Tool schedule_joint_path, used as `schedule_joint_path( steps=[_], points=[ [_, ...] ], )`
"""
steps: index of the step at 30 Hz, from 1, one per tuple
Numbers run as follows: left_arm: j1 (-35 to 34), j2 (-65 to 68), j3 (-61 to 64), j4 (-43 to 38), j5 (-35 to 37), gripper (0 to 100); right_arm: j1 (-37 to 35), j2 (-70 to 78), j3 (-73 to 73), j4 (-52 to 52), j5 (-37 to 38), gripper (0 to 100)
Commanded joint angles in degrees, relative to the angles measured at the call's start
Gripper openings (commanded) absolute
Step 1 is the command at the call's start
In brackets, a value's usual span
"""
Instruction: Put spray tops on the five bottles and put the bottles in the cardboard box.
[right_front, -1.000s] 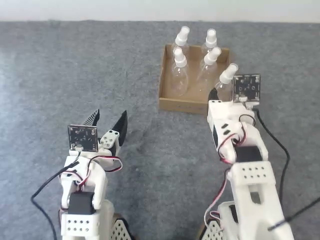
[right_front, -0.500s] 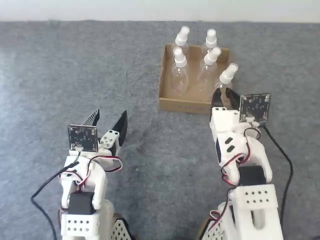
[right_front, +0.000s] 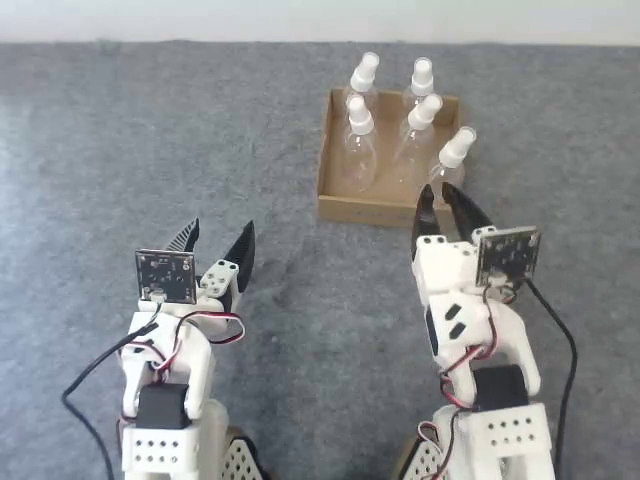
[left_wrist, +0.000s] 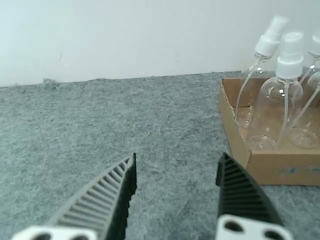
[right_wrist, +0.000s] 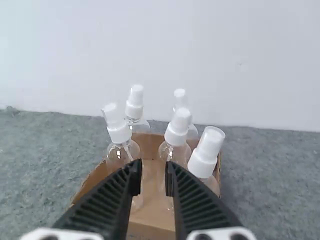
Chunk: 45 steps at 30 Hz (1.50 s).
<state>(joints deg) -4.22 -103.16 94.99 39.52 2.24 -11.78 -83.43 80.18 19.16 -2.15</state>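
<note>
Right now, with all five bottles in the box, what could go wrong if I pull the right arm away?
1. The right gripper sits slightly open, close to the nearest bottle, which stands tilted in the box's near corner. A sideways swing could clip its spray top and tip it.
2. The gripper also hovers by the near wall of the cardboard box. A snag there might drag the box across the carpet.

My high camera sits behind both arms (right_front: 165, 390) and looks steeply down over the worktop (right_front: 120, 130) from some way off. Both wrist cameras ride low, facing the far wall (right_wrist: 225, 50). The one behind the left pincer (left_wrist: 178, 160) catches the cardboard box (left_wrist: 280, 167) obliquely; the one behind the right pincer (right_wrist: 152, 170) faces it squarely, close up. All three share that box.
</note>
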Motion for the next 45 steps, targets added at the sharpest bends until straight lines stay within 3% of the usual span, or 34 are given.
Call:
schedule_joint_path(
  steps=[1, 18, 35, 45],
  points=[
    [-0.18, -1.41, -0.66, -1.58, -0.35, 25, -0.92, -5.32, 0.44, -0.04, 0.09, 4.5],
    [-0.18, -1.41, -0.66, -1.58, -0.35, 25, -0.92, -20.53, 7.38, 0.13, 0.09, 4.8],
    [-0.18, -1.41, -0.66, -1.58, -0.35, 25, -0.92, -20.62, 7.03, -0.13, 0.09, 4.9],
    [-0.26, -1.41, -0.57, -1.67, -0.44, 25, -0.4, -20.62, 8.53, -5.76, 0.18, 4.9]
  ],
)
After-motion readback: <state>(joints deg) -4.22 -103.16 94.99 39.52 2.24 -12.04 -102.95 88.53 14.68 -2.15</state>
